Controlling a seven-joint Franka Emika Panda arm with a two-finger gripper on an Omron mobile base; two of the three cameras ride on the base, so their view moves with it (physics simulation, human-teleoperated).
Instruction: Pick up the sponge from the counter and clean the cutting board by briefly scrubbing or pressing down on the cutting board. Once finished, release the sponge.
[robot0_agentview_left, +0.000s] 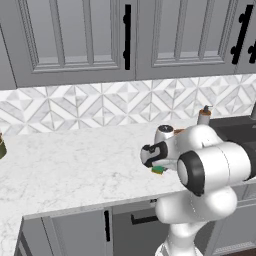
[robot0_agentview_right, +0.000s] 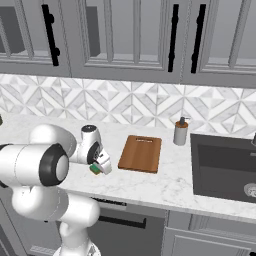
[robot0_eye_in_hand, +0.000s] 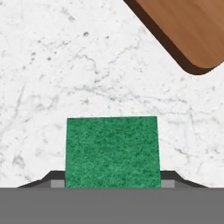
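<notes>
The sponge (robot0_eye_in_hand: 111, 151) has a speckled green top. The counter (robot0_eye_in_hand: 65, 65) is white marble with grey veining. The cutting board (robot0_agentview_right: 140, 153) is reddish-brown.

Arm hides most of the sponge (robot0_agentview_left: 158, 170); cutting board (robot0_eye_in_hand: 183, 30) cut off at hand view's edge.

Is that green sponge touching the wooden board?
Apart. The hand view shows bare white counter between the sponge and the cutting board's corner.

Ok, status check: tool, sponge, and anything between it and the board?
Tool shut on sponge, low at counter. Cutting board bare, close beside. Path between clear.
</notes>
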